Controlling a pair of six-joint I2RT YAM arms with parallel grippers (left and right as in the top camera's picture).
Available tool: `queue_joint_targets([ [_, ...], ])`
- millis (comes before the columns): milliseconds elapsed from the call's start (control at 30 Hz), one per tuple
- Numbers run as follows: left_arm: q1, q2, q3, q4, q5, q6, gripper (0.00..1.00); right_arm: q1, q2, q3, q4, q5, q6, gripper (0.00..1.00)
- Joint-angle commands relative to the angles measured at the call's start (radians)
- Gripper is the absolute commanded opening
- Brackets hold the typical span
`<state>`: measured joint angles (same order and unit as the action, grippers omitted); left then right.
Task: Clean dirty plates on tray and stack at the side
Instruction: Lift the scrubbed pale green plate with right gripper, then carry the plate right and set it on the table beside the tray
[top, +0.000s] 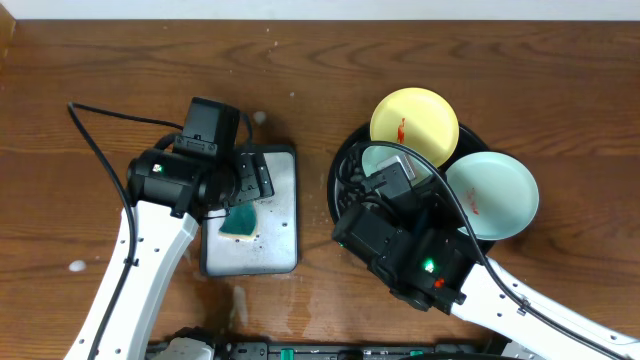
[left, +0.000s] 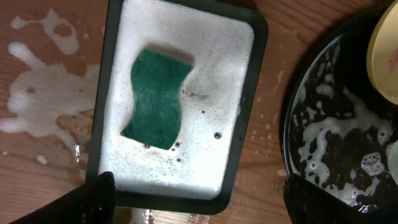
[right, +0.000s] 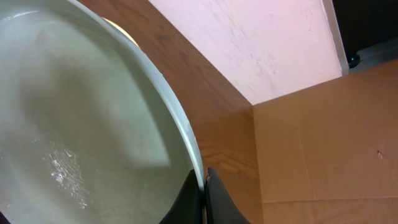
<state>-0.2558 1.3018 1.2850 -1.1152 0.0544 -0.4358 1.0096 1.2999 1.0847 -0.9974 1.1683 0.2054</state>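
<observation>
While L gripper (left: 198, 198) hangs wide apart over sponge (left: 155, 99) in foamy grey tray (left: 104, 93), R gripper (right: 204, 193) pinches mint plate (right: 74, 112) rim

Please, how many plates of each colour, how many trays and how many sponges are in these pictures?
Yellow plate: 1
Green plates: 2
Black tray: 1
Grey tray: 1
Sponge: 1
Total: 6

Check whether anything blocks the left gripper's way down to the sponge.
Nothing visible does. The left gripper, open, hangs over the green sponge, which lies uncovered in the foam of the rectangular tray, with no other object on it.
</observation>
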Motion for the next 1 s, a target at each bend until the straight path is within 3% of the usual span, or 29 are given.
queue_joint_targets([
  [0,0.004,0.0,0.0,-0.002,0.007,0.017,0.86,0.008,-0.004,0.014,0.002,0.048,0.026,0.01],
  [500,0.004,0.0,0.0,-0.002,0.007,0.017,0.86,0.008,-0.004,0.014,0.002,0.062,0.026,0.01],
  [633,0.004,0.0,0.0,-0.002,0.007,0.017,0.86,0.006,-0.003,0.014,0.041,-0.074,0.013,0.01],
  [767,0.004,0.0,0.0,-0.002,0.007,0.017,0.86,-0.048,0.001,0.013,0.042,-0.002,0.037,0.01],
  [833,0.004,0.0,0.0,-0.002,0.007,0.017,0.86,-0.052,0.001,0.014,0.075,-0.161,-0.082,0.01],
  [867,0.004,0.0,0.0,-0.002,0.007,0.017,0.87,-0.053,0.003,0.013,0.068,-0.135,-0.095,0.01],
  [967,0.004,0.0,0.0,-0.002,0.007,0.017,0.86,-0.086,0.005,0.013,0.036,-0.032,0.033,0.01],
])
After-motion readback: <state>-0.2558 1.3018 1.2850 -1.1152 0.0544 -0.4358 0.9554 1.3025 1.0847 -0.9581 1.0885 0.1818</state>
